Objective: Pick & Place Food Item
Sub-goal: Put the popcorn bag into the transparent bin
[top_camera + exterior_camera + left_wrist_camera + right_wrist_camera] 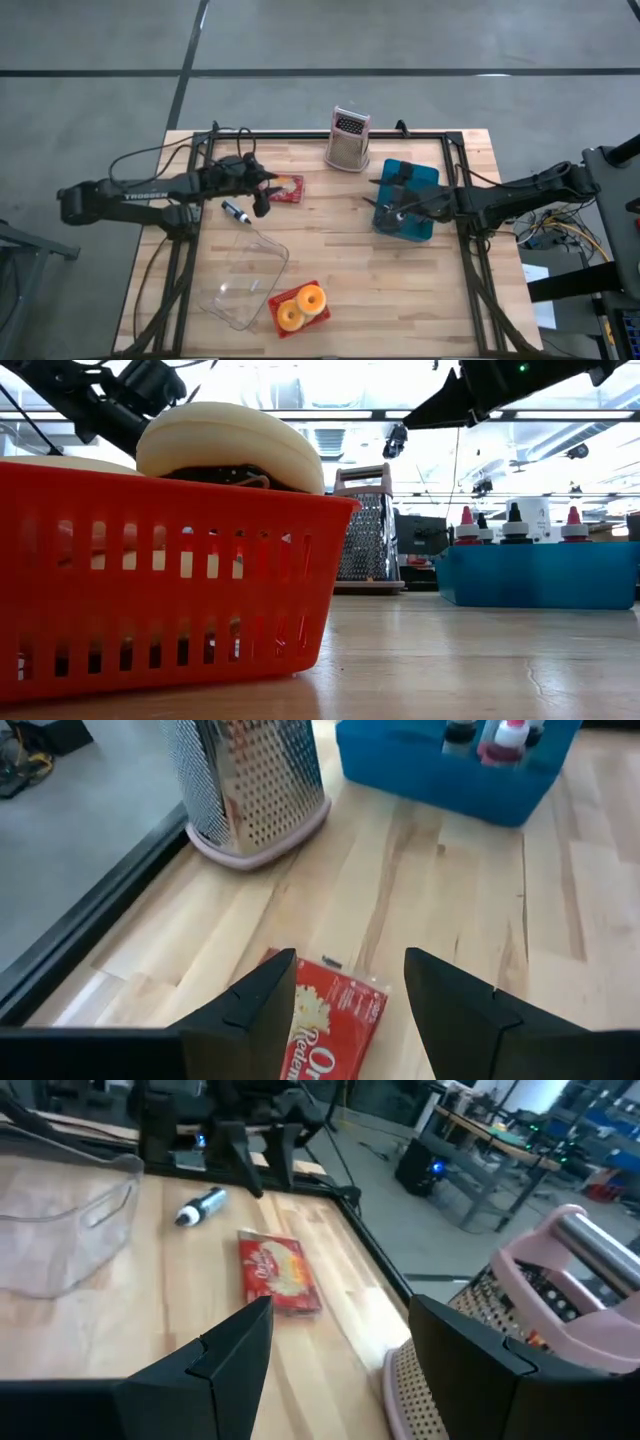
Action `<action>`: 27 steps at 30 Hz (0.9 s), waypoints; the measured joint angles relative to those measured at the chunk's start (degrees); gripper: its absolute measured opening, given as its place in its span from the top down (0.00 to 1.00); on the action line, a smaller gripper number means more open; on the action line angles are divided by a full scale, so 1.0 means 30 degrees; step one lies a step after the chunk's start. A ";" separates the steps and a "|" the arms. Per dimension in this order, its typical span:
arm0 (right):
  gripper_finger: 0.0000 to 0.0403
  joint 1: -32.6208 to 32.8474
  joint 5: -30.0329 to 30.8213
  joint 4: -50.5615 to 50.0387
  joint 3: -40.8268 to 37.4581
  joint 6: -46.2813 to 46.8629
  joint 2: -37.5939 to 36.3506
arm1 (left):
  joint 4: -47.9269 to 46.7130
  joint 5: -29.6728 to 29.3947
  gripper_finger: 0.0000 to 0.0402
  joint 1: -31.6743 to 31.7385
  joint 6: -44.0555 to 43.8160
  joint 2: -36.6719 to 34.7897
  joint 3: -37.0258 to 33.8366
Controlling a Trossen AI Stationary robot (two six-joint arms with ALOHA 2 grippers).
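Observation:
A red popcorn packet lies flat on the wooden table, left of centre toward the far edge; it also shows in the left wrist view and the right wrist view. My left gripper is open just left of the packet, its fingers standing over the packet's near end without touching it. My right gripper is open and empty above the blue bin. A red basket with two yellow rings stands near the front edge.
A metal grater with a pink base stands at the far edge. A clear plastic container lies left of the red basket. A black marker lies near my left gripper. The blue bin holds several bottles.

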 joint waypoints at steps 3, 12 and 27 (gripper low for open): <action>0.43 0.0000 -0.0230 -0.0366 -0.0054 0.0050 -0.0096 | -0.0344 0.0034 0.53 0.0007 0.0286 0.0786 0.0322; 0.43 0.0000 -0.0281 -0.0917 -0.0083 0.0233 -0.0118 | -0.4014 -0.0049 0.53 0.0030 0.1312 0.5534 0.4484; 0.43 0.0000 -0.0229 -0.3497 -0.0122 0.0775 -0.1498 | -1.4347 -0.0425 0.53 0.1188 0.3125 1.3425 1.4264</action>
